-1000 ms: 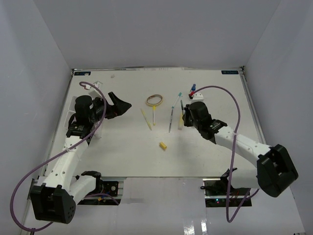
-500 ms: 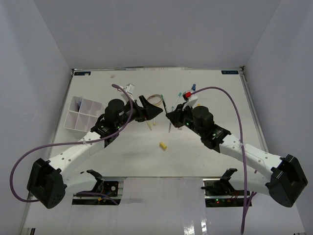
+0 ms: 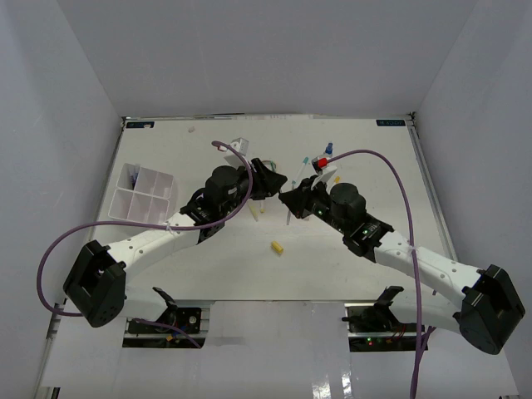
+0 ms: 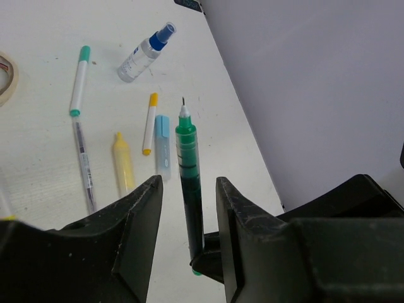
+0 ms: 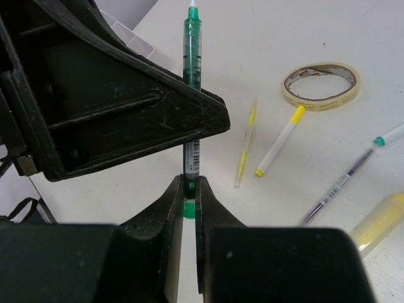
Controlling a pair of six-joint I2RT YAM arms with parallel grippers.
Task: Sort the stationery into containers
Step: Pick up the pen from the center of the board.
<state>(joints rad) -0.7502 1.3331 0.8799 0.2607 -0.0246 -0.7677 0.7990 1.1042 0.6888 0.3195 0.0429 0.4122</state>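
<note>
the right fingers (image 5: 169,214) are clenched on the tail of a green pen (image 4: 188,164), holding it off the worktop (image 4: 38,145) between both arms. the left fingers (image 4: 140,218) stand parted on either side of it, not touching.

Lab table (image 3: 224,266) inside white walls (image 3: 266,58)

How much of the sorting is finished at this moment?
Done: one small dark-blue item lies in the tray. In hand: the right fingers grip the green pen, and the left fingers stand open on both sides of it, probably for a handover. Left: tape ring, spray bottle, eraser and other pens lie on the table.
</note>
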